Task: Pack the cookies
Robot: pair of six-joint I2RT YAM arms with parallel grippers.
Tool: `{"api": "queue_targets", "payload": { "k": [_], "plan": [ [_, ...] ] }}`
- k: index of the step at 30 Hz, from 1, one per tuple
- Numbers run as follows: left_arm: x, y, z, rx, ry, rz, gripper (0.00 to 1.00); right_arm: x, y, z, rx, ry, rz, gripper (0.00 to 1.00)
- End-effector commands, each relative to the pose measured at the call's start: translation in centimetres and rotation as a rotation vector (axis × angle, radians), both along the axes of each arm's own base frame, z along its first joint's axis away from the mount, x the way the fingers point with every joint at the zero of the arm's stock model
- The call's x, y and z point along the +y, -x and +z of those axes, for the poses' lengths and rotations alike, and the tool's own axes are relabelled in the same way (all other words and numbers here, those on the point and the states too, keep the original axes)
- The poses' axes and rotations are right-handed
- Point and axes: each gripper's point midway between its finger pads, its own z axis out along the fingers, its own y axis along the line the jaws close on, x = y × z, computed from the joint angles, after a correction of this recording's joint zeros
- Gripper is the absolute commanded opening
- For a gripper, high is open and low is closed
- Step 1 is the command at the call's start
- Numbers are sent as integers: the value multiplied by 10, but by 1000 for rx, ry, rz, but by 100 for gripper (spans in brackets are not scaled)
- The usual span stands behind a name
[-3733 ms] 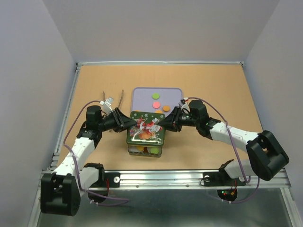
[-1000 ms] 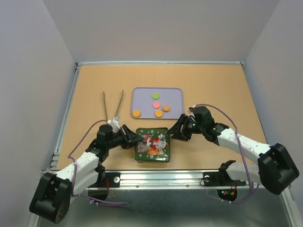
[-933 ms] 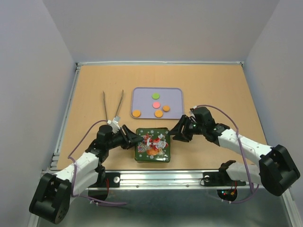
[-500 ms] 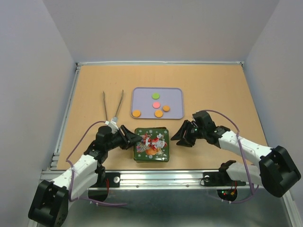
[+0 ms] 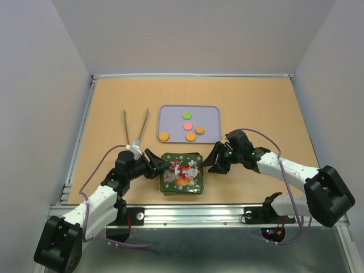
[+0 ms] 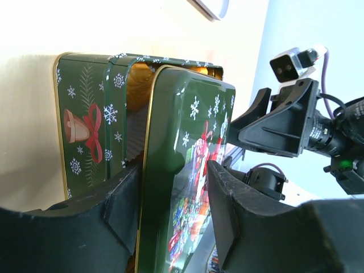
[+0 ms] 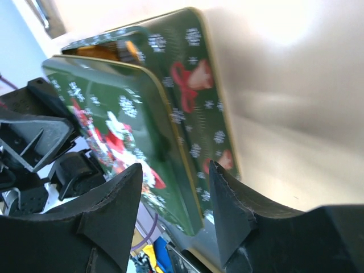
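Lid [image 5: 182, 170] sits askew on the green tin [image 6: 85, 125].
My left fingers [image 6: 122, 205] straddle its edge, grip I can't tell; right fingers [image 7: 114, 199] spread just beside; five cookies [image 5: 190, 136] lie on the purple tray [image 5: 210, 116].

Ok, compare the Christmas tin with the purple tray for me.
The tin is dark green with a Christmas print; the tray is plain lilac. The tin has its lid on top, seemingly not fully seated; the tray lies open, five cookies showing. The tin sits toward the table's near edge, the tray behind it. Both are rounded rectangles.
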Motion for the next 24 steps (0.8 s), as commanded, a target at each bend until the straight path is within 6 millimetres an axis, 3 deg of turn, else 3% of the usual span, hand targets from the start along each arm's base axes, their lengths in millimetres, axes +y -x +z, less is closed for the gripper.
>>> {"api": "queue_targets", "payload": {
  "k": [1,12,24],
  "plan": [
    [24,19,-54,155,-164,50,60,25,-18,30,-110,-65,50,56],
    [28,23,-57,175,-206,56,63,28,-23,13,-88,-20,57,54],
    [26,24,-56,155,-233,33,75,35,-37,8,-102,6,74,53]
  ]
}}
